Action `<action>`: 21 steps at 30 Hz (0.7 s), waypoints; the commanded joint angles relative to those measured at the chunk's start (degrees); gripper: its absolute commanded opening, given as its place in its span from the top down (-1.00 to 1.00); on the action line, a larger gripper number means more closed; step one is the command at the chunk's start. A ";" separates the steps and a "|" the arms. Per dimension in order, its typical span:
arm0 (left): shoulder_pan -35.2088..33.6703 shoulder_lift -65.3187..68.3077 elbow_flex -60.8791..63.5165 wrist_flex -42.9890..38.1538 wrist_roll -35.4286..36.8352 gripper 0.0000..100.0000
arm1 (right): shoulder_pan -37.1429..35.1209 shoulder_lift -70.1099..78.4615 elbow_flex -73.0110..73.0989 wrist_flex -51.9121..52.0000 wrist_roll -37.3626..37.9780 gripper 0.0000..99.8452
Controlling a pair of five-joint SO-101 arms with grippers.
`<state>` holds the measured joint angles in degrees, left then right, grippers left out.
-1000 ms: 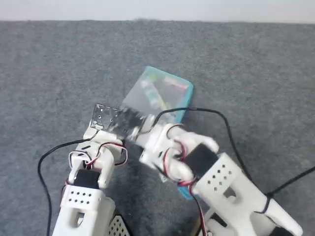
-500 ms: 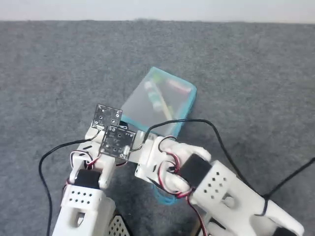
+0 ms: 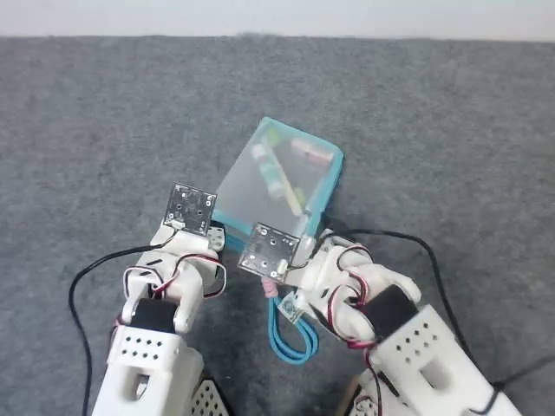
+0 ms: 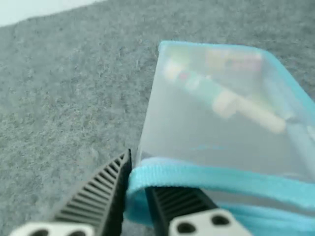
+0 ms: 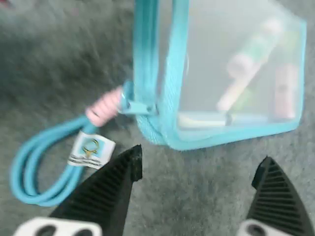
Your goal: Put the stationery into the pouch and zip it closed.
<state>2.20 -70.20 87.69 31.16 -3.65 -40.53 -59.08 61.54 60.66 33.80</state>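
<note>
Operator: Since one second ago, what has moved?

Tech: Right arm (image 3: 373,312) has moved to the right. Pouch (image 3: 251,186) has shifted slightly. Its cord (image 3: 290,340) now lies uncovered on the carpet (image 3: 104,130).

Operator: High view?

Tech: Pouch lies flat, with stationery (image 3: 279,178) inside. Left arm (image 3: 169,277) meets one near corner. Right arm sits just beside the other.

Operator: Left wrist view?

Tech: Left gripper (image 4: 138,179) is clamped narrow on the blue edge of the pouch (image 4: 216,142), at a corner. Stationery (image 4: 226,103) shows through the clear wall.

Operator: Right wrist view?

Tech: Right gripper (image 5: 201,156) is spread wide and holds nothing, above carpet near a pouch corner. Zip pull (image 5: 140,107) sits at that corner. Pink bead (image 5: 104,110) joins it to the cord (image 5: 39,167), which carries a tag (image 5: 91,149).
</note>
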 commanded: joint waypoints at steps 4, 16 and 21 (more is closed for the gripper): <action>-0.53 0.18 -5.49 0.00 0.00 0.98 | 1.54 4.88 3.52 -8.04 5.89 0.31; -0.26 0.18 -5.49 0.09 0.00 0.98 | 1.54 18.95 3.34 -32.31 6.24 0.35; -0.18 0.18 -5.49 0.09 0.00 0.98 | 1.63 17.45 3.25 -37.67 6.07 0.83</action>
<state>1.76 -70.20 87.60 31.16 -3.65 -39.74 -39.47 65.67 26.55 39.34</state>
